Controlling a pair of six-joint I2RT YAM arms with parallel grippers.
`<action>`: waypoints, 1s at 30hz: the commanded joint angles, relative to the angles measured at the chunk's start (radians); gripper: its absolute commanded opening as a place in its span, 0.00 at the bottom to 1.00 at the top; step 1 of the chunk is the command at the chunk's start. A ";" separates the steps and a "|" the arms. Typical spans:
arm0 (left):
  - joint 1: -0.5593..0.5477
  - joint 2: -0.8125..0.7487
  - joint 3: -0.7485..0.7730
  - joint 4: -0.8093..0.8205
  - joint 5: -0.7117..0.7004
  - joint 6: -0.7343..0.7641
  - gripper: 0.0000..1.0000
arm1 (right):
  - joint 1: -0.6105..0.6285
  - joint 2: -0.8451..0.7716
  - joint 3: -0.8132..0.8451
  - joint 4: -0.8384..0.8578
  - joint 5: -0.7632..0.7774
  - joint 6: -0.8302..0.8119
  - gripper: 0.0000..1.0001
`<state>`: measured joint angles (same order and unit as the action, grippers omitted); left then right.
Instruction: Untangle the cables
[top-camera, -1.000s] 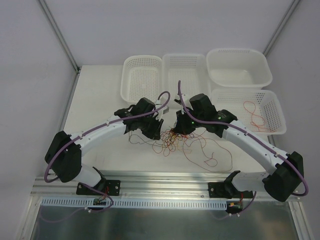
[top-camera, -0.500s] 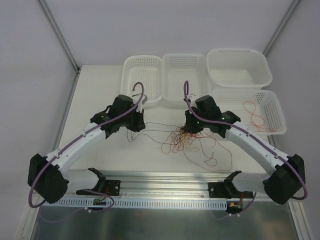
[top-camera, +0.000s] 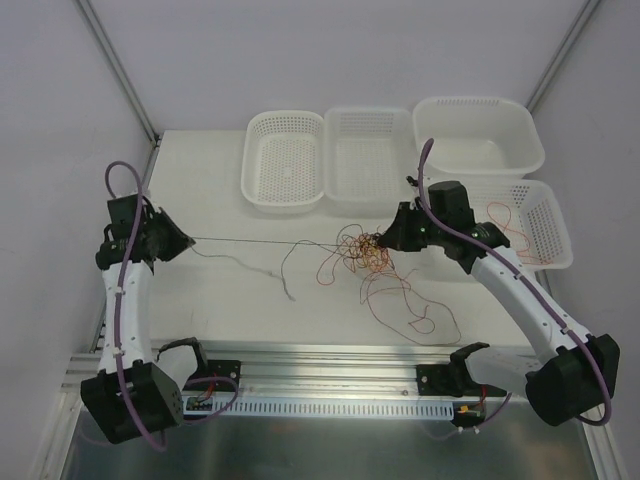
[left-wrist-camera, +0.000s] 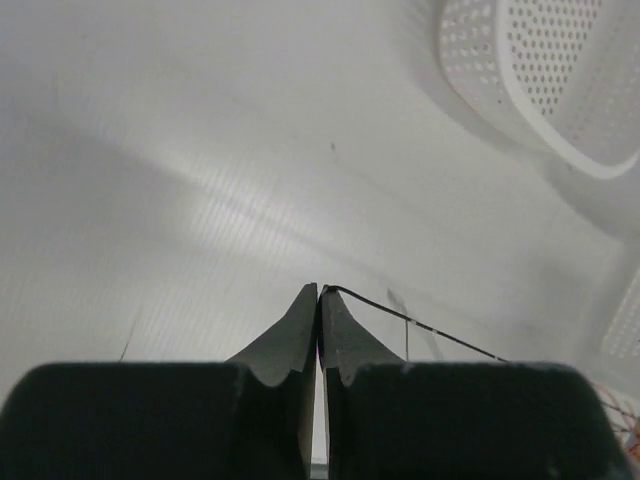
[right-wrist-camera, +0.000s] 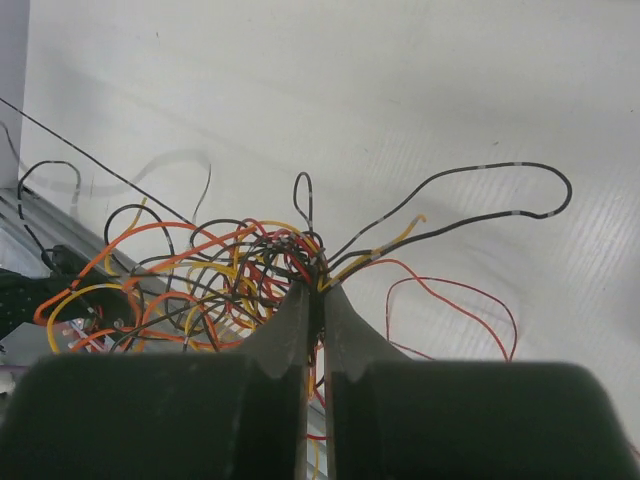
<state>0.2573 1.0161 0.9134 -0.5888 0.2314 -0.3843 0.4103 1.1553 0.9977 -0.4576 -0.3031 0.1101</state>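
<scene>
From above, the left end effector (top-camera: 184, 241) pinches a hair-thin black wire (top-camera: 250, 241), taut across the white tabletop (top-camera: 215, 190) to the knotted clump of red, orange and black cables (top-camera: 362, 256), which the right end effector (top-camera: 388, 240) clamps. The near right white perforated plastic basket (top-camera: 548, 258) holds a loose red wire (top-camera: 505, 226). Both wrist views show shut jaws. More pulling could cinch the knot or let the wire slip free.

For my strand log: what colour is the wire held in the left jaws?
The wire is black; the left wrist view shows it best.
</scene>
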 joint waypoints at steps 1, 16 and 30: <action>0.177 -0.057 -0.014 -0.006 -0.204 -0.085 0.00 | -0.061 -0.023 -0.002 -0.147 0.141 -0.040 0.01; 0.157 -0.001 -0.119 0.060 0.031 -0.036 0.20 | 0.088 0.042 0.073 -0.113 0.005 -0.098 0.05; -0.303 -0.171 -0.168 0.060 0.236 -0.060 0.97 | 0.245 0.113 0.113 -0.102 0.294 -0.059 0.59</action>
<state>0.0334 0.8871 0.7647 -0.5449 0.3977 -0.4129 0.6533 1.3258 1.0626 -0.5255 -0.0940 0.0883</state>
